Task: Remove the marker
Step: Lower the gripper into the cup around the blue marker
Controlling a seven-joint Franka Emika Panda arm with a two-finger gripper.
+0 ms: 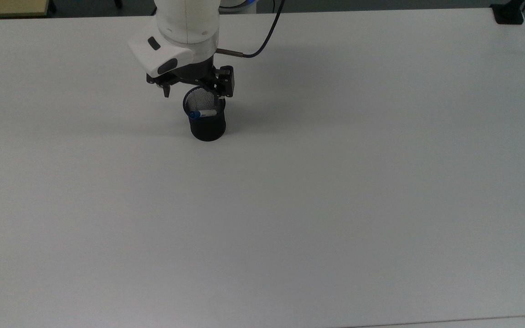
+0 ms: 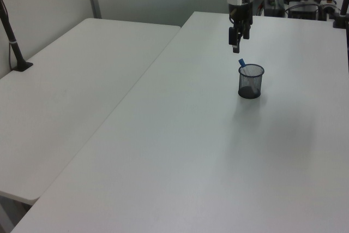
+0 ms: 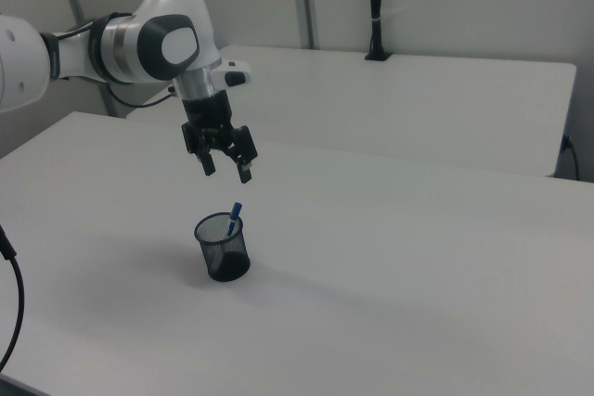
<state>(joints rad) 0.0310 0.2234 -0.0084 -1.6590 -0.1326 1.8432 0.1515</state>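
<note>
We see soft, even light from above, with no hard-edged shadows anywhere. In the top view the white counter (image 1: 335, 205) reads as a flat pale grey, brightest toward its near edge and dimmer toward its far edge, with a faint colour noise across it. A diffuse shadow spreads on the counter to the top view's right of the mesh cup (image 1: 207, 123), and a broad, weak one lies under the arm (image 1: 185, 23). The left view has a cool greenish cast; the right view is brighter and whiter. We find no glare. Small details look soft in the left and right views.
</note>
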